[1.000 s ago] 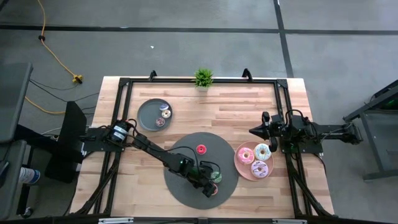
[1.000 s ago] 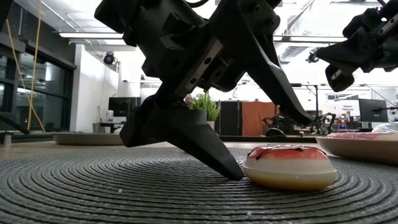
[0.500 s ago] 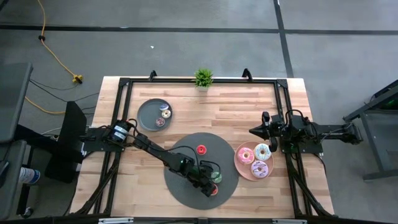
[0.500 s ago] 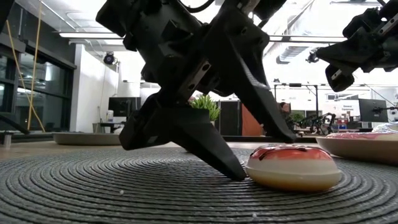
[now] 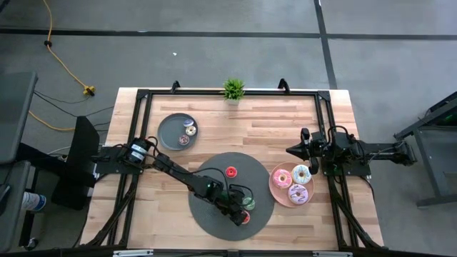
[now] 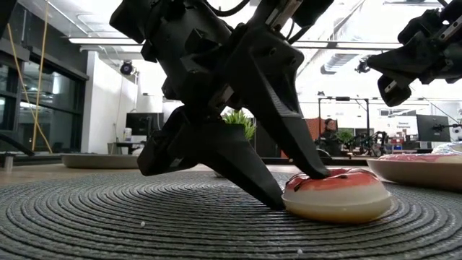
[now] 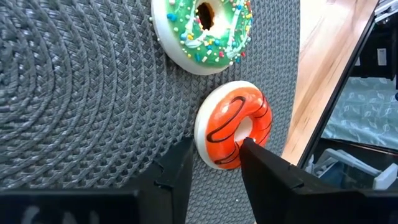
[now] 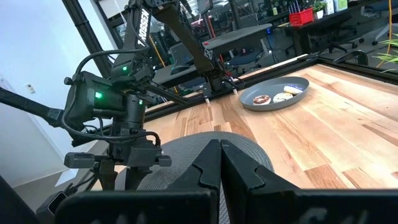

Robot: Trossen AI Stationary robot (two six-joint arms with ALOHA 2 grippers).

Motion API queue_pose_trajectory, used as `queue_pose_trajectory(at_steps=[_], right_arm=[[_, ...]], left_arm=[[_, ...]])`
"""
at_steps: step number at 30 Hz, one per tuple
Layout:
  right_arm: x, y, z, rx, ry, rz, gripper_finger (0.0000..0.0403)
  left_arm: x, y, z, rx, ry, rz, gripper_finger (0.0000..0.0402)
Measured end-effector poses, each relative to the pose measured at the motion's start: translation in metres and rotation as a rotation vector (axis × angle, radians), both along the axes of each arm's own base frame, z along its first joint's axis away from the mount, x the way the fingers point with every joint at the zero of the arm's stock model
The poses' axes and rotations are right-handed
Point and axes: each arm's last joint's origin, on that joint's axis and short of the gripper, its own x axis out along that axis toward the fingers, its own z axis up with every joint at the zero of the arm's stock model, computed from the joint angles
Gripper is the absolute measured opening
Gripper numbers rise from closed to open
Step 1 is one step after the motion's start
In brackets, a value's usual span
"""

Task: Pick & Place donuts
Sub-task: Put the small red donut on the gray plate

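A small red-frosted donut with a cream underside lies flat on the round grey woven mat, near the mat's near right edge. My left gripper is down on the mat and closing on it. A green sprinkled donut lies just beyond, and another red donut lies nearer the mat's middle. My right gripper hangs shut above the table's right side, just beyond the pink plate. My left gripper has one finger in the red donut's hole and the other against the ring's outer rim, closing on the ring's wall between them. The fingers slant down from the table's left. The donut lies flat on the mat.
The pink plate holds a pink, a white and a lilac donut. A dark grey plate at the far left holds three tiny donuts. A small potted plant stands at the far edge.
My left gripper's fingers have closed in on the red donut. The finger that stood beyond the donut has come down into its hole, and the other has stayed at the rim. The donut stays on the mat.
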Motion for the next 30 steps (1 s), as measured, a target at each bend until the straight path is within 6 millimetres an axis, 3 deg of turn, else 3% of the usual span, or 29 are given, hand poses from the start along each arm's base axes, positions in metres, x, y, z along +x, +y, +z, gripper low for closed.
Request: queue_pose_trajectory(at_steps=[13,21,30], right_arm=[[0.000,0.000,0.000,0.000,0.000,-0.001,0.0000],[0.000,0.000,0.000,0.000,0.000,0.000,0.0000],[0.000,0.000,0.000,0.000,0.000,0.000,0.0000]], left_arm=[[0.001,0.002,0.000,-0.018,0.009,-0.014,0.0069],[0.002,0.004,0.002,-0.026,0.015,-0.018,0.0057],[0.000,0.007,0.034,0.019,-0.007,-0.041,0.0057]])
